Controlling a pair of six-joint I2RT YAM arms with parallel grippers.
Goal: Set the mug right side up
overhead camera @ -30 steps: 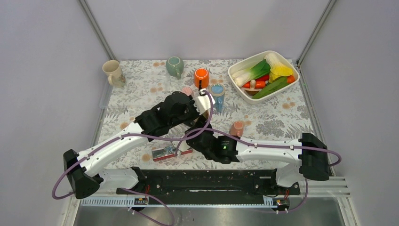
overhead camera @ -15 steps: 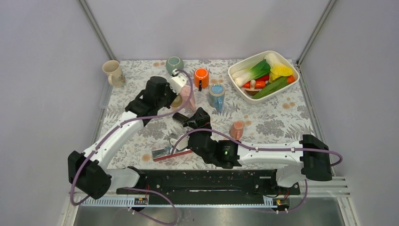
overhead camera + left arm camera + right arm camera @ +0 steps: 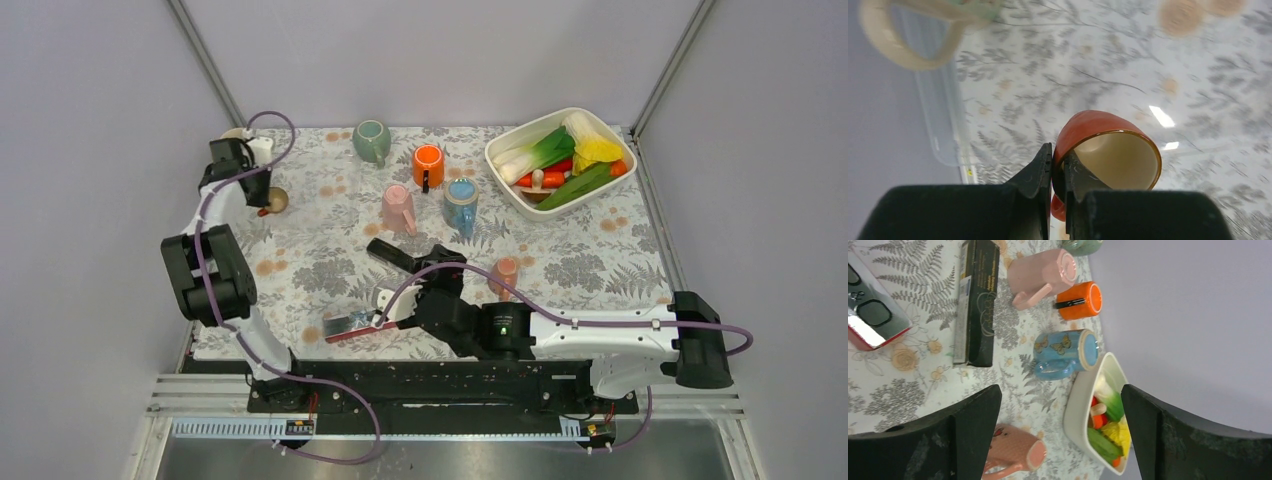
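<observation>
The mug (image 3: 1108, 150) is red-brown outside and cream inside. It hangs tilted over the table's far left, mouth turned sideways toward the wrist camera. My left gripper (image 3: 1058, 167) is shut on its rim, one finger inside and one outside. From above, the mug (image 3: 276, 200) shows beside the left gripper (image 3: 260, 196). My right gripper (image 3: 440, 270) stands wide open near the table's middle, holding nothing. In its own view the right gripper (image 3: 1060, 395) frames the dotted pink mug and the vegetable dish between its fingers.
A cream mug (image 3: 908, 35) stands just beyond the held one. Pink (image 3: 398, 208), orange (image 3: 428, 165), blue (image 3: 461, 205), green (image 3: 371, 140) and dotted pink (image 3: 503, 272) mugs are scattered about. A black box (image 3: 392, 254), a red-silver box (image 3: 350, 325) and a vegetable dish (image 3: 520, 190) are there too.
My left arm has swung from the table's middle to the far left, carrying the mug. The right gripper has gone from shut to wide open.
</observation>
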